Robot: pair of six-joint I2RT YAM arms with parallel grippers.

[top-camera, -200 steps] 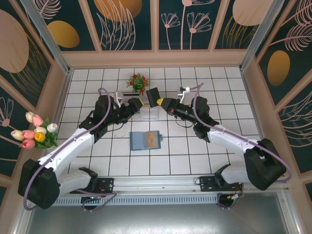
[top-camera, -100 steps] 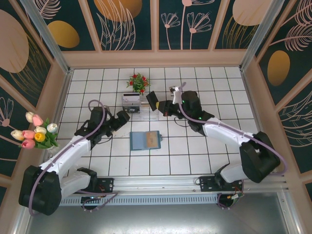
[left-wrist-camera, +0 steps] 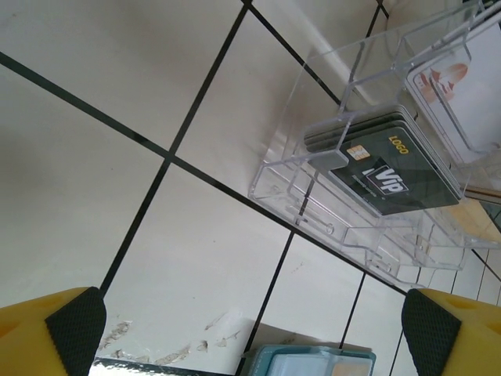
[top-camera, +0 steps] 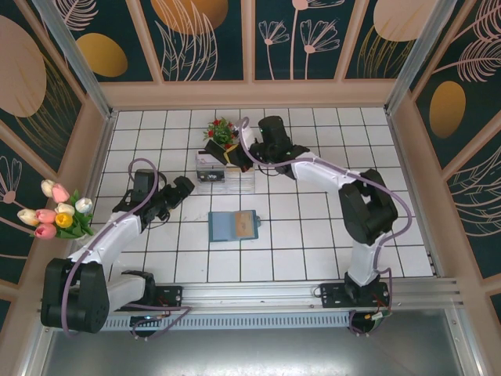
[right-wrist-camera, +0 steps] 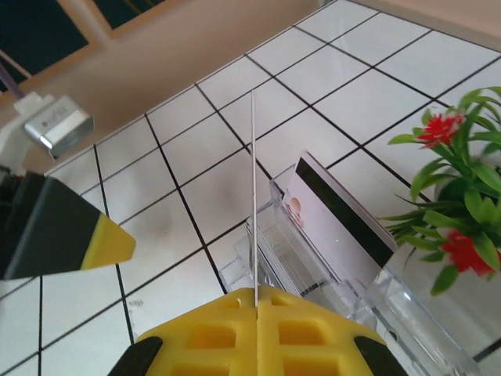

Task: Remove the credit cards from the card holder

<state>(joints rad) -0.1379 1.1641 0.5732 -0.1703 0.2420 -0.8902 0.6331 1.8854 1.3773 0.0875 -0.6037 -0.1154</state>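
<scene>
One thin, rigid credit card [right-wrist-camera: 254, 196], seen edge-on, is pinched between the right gripper's [right-wrist-camera: 256, 296] two yellow fingers above the clear acrylic rack [top-camera: 223, 172] near the tiled table's [top-camera: 313, 235] far edge. The rack holds one stack of dark, round-cornered cards [left-wrist-camera: 391, 168] and one pale striped card [right-wrist-camera: 337, 211]. The left gripper [top-camera: 178, 188] stands spread, its two black ribbed pads [left-wrist-camera: 74, 323] apart. One flat teal card holder [top-camera: 233, 225] lies mid-table.

Left arm [top-camera: 109, 235] bent, jaws wide apart, right arm [top-camera: 321, 168] outstretched, jaws clamped
</scene>
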